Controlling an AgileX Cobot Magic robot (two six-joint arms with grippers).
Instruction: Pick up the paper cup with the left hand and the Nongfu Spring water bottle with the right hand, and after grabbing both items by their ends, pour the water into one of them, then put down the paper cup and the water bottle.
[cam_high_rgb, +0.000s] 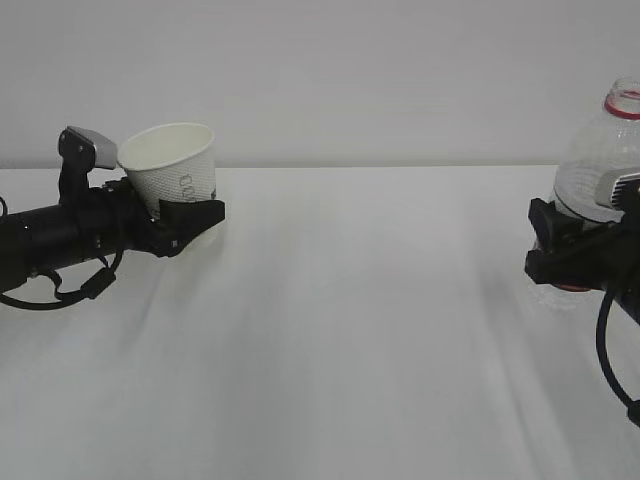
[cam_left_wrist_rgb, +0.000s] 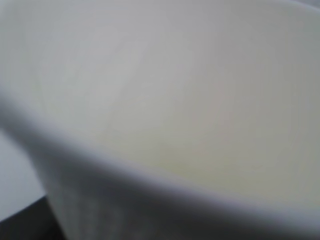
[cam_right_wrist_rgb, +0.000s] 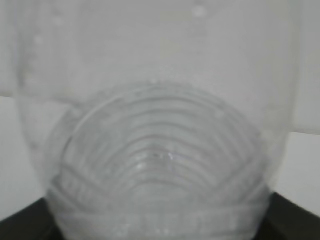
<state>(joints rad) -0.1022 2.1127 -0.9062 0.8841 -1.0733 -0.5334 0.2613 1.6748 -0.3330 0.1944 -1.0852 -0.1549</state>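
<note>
Both items are up off the table (cam_high_rgb: 330, 330): the left hand (cam_high_rgb: 190, 222) is clamped on the paper cup (cam_high_rgb: 172, 165) at far left, the right hand (cam_high_rgb: 560, 250) grips the Nongfu Spring water bottle (cam_high_rgb: 600, 150) at far right, well apart. I'd bring them together slowly, keep the cup's mouth up, and only tip the bottle once its neck sits over the rim.

Soft, even, rather dim light washes the grey-white tabletop (cam_high_rgb: 350, 330) with only faint, diffuse shadows and no glare, the exterior view slightly hazy, while both wrist views are badly out of focus, filled by the blurred white paper cup (cam_left_wrist_rgb: 165, 115) and the clear ribbed plastic bottle (cam_right_wrist_rgb: 160, 150).
</note>
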